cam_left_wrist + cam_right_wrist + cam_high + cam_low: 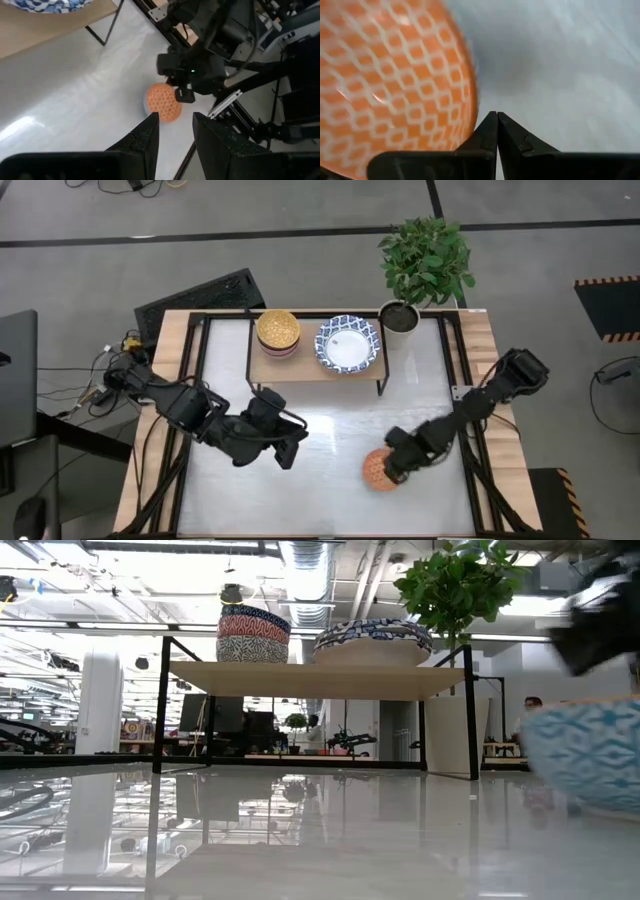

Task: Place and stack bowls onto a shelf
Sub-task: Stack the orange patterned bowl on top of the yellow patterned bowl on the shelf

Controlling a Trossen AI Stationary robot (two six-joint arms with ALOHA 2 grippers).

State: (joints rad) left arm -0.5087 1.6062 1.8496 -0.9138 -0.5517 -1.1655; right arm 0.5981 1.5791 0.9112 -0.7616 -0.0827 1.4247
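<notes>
The shelf (315, 370) stood at the far side of the table (330, 480), between the two arms and closer to the plant (425, 260) at the far right corner. On it I could see a stack of small bowls (278, 333) at its left end, a yellow-orange one on top, and a wide blue-and-white bowl (349, 344) just beside them, filling the right end of the board.

The relation I cared about was at the near right. The orange bowl (378, 469) sat on the table well apart from the shelf, with the right gripper (398, 465) directly at its rim on the side toward the right arm. The left gripper (290, 448) hung over the middle of the table, clearly farther from that bowl, so the right arm was the one placed for it. From the bowl the shelf lay away and to the left. The bowl was round, so I had no long axis to line up.

In the right wrist view its fingers (512, 137) met tip to tip beside the bowl's orange lattice, clenched with nothing between them. The left gripper's fingers (145, 137) stood parted with the table and the orange bowl showing beyond the gap, gripping nothing.

I could read no brand, label or writing anywhere.
</notes>
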